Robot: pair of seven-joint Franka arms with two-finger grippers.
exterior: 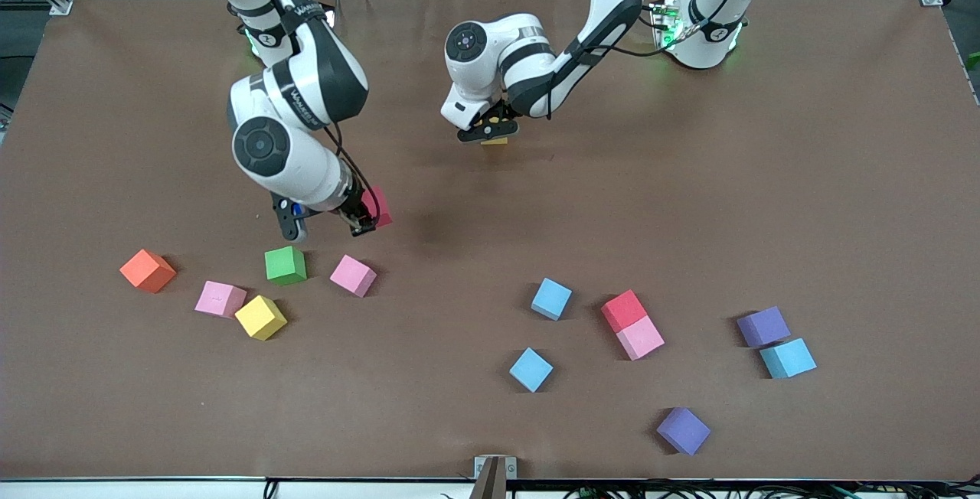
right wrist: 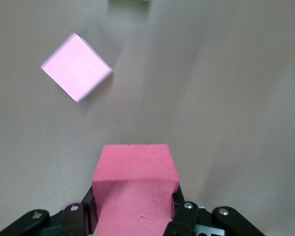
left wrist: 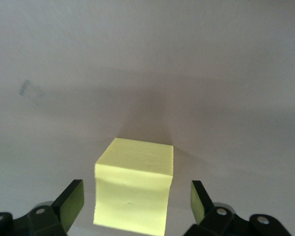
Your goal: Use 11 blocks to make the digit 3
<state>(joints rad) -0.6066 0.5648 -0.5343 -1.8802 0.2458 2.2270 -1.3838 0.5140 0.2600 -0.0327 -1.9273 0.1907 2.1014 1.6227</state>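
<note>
front view: a red block (exterior: 379, 206) is clamped in the right gripper (exterior: 366, 217) above the table (exterior: 689, 200); loose blocks are scattered nearer the camera.

left wrist view: the left gripper (left wrist: 137, 201) is spread apart around a yellow block (left wrist: 135, 189), untouched.

right wrist view: a pink block (right wrist: 76, 66) is seen lying on the table.

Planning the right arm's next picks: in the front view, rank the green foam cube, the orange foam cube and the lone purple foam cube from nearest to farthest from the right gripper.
1. Green foam cube, just below the right gripper.
2. Orange foam cube, toward the right arm's table end.
3. Lone purple foam cube, nearest the front camera.
</note>
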